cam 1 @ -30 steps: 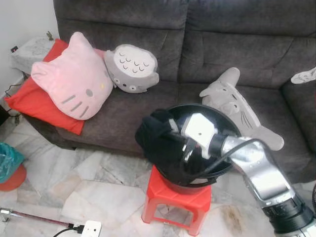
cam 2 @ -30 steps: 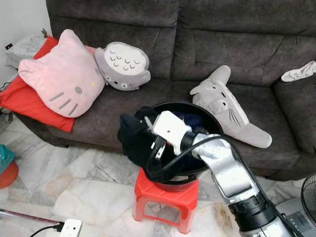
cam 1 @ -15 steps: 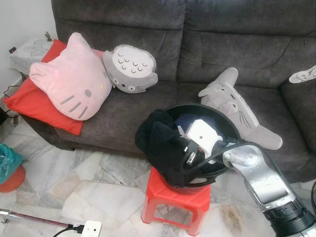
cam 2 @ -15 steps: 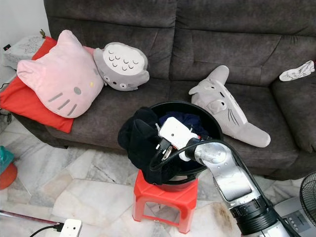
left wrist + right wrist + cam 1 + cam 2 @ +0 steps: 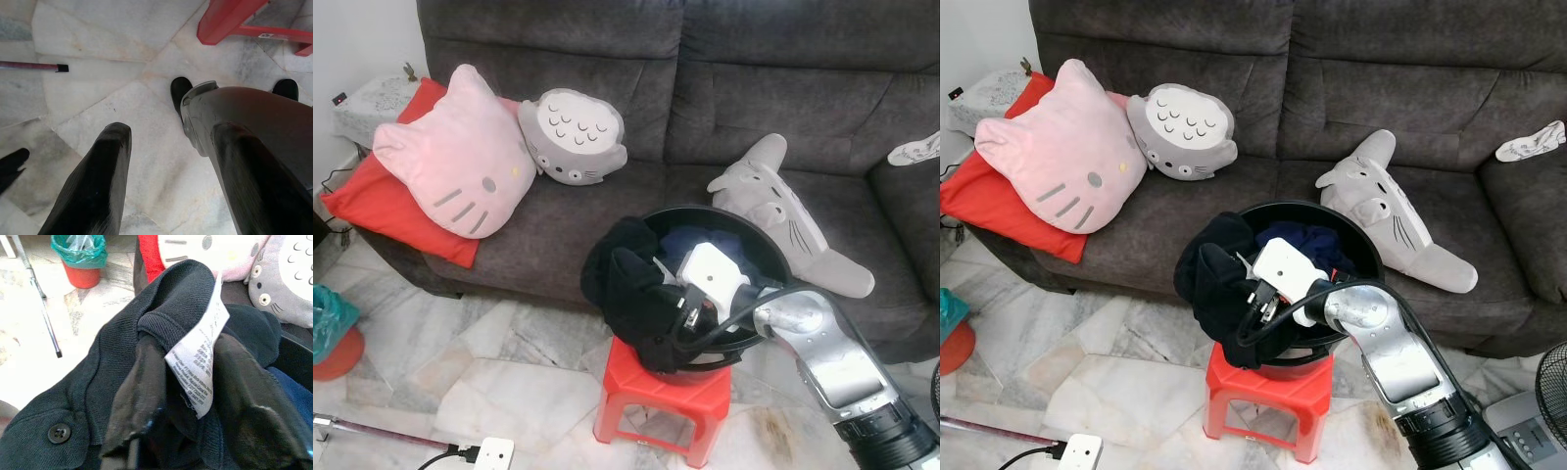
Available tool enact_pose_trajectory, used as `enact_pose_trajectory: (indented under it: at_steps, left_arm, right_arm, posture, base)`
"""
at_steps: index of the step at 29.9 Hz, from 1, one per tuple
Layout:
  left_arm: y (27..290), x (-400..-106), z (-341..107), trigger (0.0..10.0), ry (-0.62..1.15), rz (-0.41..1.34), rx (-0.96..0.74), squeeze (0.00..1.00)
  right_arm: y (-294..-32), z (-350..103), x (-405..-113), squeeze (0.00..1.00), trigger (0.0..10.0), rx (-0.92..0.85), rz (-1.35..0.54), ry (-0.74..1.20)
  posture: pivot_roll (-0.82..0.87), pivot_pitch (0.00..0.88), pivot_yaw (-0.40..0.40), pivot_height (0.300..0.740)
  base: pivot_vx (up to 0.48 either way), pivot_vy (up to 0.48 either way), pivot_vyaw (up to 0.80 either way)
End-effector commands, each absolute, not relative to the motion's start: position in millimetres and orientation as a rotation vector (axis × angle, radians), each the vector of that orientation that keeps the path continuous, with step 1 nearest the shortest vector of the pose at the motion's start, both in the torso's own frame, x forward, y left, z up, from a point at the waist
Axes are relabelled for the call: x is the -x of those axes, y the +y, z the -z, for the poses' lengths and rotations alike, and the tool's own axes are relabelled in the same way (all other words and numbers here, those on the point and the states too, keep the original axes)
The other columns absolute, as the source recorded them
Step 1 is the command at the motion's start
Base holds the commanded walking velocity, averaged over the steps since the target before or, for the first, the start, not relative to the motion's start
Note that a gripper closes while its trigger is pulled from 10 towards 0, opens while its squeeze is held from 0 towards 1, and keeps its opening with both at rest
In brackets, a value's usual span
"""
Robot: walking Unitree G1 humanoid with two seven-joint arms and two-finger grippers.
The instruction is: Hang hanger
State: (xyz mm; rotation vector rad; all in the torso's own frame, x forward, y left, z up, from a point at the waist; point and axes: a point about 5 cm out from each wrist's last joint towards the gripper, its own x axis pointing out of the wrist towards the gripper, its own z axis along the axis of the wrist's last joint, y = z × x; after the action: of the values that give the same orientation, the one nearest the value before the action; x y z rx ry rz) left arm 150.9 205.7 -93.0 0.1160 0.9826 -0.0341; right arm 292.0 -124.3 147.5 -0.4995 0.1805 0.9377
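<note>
I'm facing a dark grey sofa (image 5: 705, 88) that fills the far side of my view. On its seat, to my left, a pink cat-face cushion (image 5: 455, 157) leans on a red pillow (image 5: 372, 196), with a round grey plush (image 5: 573, 135) touching it. A flat grey plush (image 5: 788, 211) lies on the seat to my right, and a pale cloth (image 5: 915, 150) sits on the sofa at that edge.

In front of the sofa there is marble floor (image 5: 499, 362), open to the left of the stool. At its edges lie a green-lined red bin (image 5: 333, 328), a thin red rod (image 5: 372, 428) and a white power strip (image 5: 492, 453).

A red plastic stool (image 5: 661, 397) stands close before the sofa and carries a black basin (image 5: 754, 245) of clothes. A black garment (image 5: 626, 284) spills over the basin's left rim, with blue fabric (image 5: 1307, 245) behind it inside.

My right gripper (image 5: 188, 391) is at that rim; its fingers (image 5: 139, 396) are apart at a ribbed fold of the black garment, with a white care label (image 5: 200, 362) between them. A button (image 5: 59, 432) shows lower on the cloth. I cannot make out a hanger anywhere.

My left gripper (image 5: 171, 181) hangs idle over the bare floor, fingers apart, near a stool leg.
</note>
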Motion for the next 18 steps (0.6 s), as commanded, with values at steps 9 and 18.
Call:
enact_pose_trajectory:
  at_steps: [9,18]
  left_arm:
    - [208.8,-142.6,95.9,10.0,1.015,0.039,-0.139,0.00]
    - [208.9,-143.0,95.7,10.0,1.014,0.041,-0.140,0.00]
  right_arm:
    - [-116.8,-142.5,-275.8,1.00,10.0,0.530,-1.075,0.190]
    - [-123.2,-139.6,-279.6,1.00,10.0,0.537,-1.037,0.219]
  posture:
    - [-0.10,0.093,0.022,0.740]
    - [-0.10,0.093,0.023,0.740]
  base:
    - [0.000,0.000,0.00]
    - [0.000,0.000,0.00]
